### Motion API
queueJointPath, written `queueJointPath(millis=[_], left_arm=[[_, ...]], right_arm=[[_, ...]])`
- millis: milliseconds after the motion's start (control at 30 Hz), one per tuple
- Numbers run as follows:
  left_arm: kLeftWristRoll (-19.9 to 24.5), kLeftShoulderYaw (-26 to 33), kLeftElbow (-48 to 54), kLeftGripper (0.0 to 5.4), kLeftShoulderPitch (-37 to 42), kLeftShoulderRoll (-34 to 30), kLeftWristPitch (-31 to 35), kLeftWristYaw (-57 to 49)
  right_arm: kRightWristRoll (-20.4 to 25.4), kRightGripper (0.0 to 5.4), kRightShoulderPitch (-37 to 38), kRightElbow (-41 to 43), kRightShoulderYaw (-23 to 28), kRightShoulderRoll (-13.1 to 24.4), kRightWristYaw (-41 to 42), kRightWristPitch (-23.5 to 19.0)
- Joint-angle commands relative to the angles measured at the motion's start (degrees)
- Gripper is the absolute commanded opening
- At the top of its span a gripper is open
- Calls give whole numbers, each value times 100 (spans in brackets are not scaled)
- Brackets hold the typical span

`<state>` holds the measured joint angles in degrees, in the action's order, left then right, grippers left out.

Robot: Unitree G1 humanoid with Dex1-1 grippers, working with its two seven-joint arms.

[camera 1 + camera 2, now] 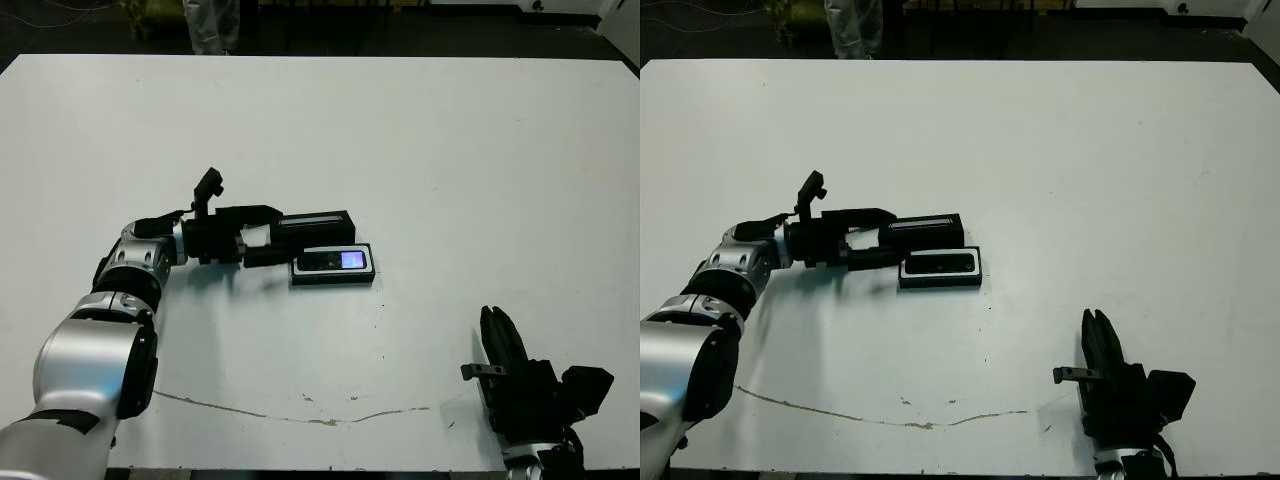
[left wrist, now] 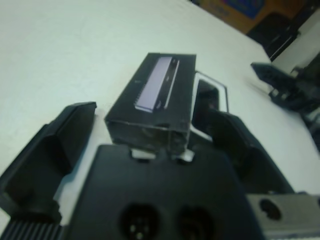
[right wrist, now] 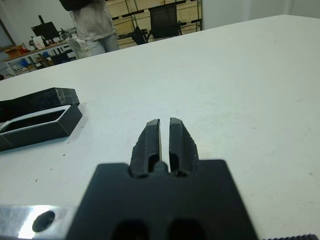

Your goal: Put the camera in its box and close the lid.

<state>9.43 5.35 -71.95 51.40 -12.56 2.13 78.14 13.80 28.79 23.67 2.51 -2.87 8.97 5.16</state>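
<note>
Left gripper (image 1: 272,233) is lying low over the white table (image 1: 450,150) near its middle, with its two fingers spread apart on either side of the lid (image 1: 312,221). In the left wrist view, the lid (image 2: 156,100) is sitting between the open fingers (image 2: 55,145), its grey window strip facing up; whether the fingers are touching its sides cannot be told. The box (image 1: 333,265) is resting on the table just beside the lid, on the side nearer the robot, and the two appear to be touching along their long edges. The camera (image 1: 335,261) is lying flat inside the box, its small bluish screen facing up. Right gripper (image 1: 497,335) is sitting near the table's front edge, well apart from the box, with its fingers (image 3: 150,142) pressed together and holding nothing. A person (image 3: 92,25) is standing beyond the table's far edge.
</note>
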Motion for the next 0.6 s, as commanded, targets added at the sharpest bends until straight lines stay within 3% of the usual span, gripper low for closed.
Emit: queueJointPath(millis=[33, 333, 600], left_arm=[[78, 134, -151, 454, -52, 100, 558, -91], [51, 149, -76, 255, -117, 132, 638, -127], [-122, -54, -73, 243, -47, 25, 668, 118]], right_arm=[[-14, 0, 202, -191, 33, 78, -3, -56], [-115, 0, 239, -65, -18, 77, -142, -238], [-228, 0, 254, 6, -66, 68, -213, -310]])
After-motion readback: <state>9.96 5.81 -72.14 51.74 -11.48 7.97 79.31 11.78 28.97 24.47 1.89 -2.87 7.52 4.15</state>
